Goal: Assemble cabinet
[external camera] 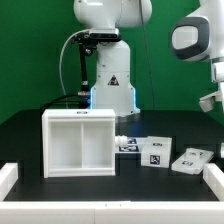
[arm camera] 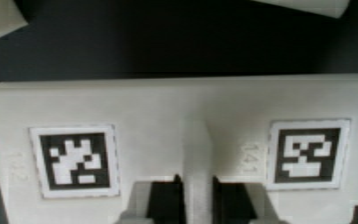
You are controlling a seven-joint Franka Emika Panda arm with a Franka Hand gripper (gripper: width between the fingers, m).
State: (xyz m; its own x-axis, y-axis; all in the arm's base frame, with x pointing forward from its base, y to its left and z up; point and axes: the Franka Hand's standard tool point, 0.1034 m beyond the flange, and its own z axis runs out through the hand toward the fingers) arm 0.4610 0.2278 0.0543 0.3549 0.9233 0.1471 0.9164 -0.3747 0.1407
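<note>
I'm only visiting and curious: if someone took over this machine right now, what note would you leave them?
Gripper: close over a white two-tag part; shut, most likely on that part.
Cabinet: upright on the black table, open front facing the exterior camera.
Small tagged panels: lying loose on the exterior view's right of it.
Done: nothing visibly fitted to the cabinet yet.
Left: fit the loose panels.

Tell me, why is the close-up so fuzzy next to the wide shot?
Wrist view: out of focus, the tags smeared at their edges, probably because they are too near the lens. Exterior view: sharper and evenly lit, the white cabinet bright against the dark table.
</note>
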